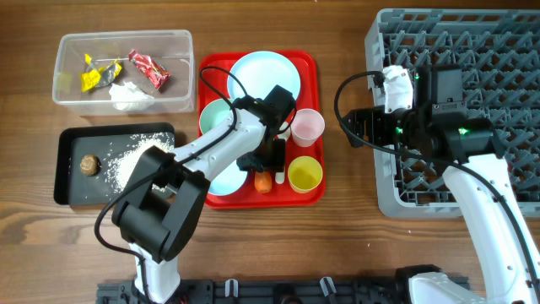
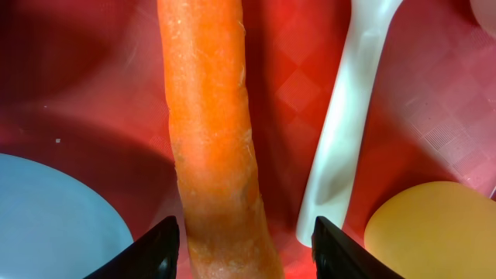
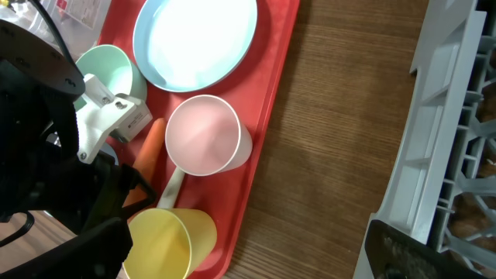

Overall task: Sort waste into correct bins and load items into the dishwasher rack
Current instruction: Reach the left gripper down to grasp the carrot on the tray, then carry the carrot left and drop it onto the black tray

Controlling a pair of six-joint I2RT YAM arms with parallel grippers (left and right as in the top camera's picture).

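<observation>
We are finding the left gripper (image 2: 244, 252) lowered onto the red tray (image 1: 310, 67). Its two fingers are spread apart and straddling the near end of the orange carrot (image 2: 213, 139). The left wrist view is showing one finger just beside the carrot and a clear gap on the other side, so nothing is being clamped.

The carrot is lying flat on the tray floor, with the white spoon (image 2: 349, 132) just beside it and roughly parallel. The yellow cup (image 2: 434, 232) is standing near the spoon's near end, and a pale blue bowl (image 2: 54, 225) is sitting on the carrot's other side. On the same tray we are also noting the round plate (image 1: 257, 72), a second bowl (image 1: 215, 116) and the pink cup (image 1: 306, 127).

The right gripper (image 1: 359, 128) is hanging over the wooden table (image 1: 337, 253), between the red tray and the dishwasher rack (image 1: 498, 51). Its fingers are wide apart.

The clear tub (image 1: 63, 93) is holding the yellow wrapper (image 1: 91, 78), the red wrapper (image 1: 149, 70) and the white tissue (image 1: 129, 95). Just below it, the black tray (image 1: 67, 190) is carrying the loose rice (image 1: 131, 160) and the brown lump (image 1: 89, 165).
</observation>
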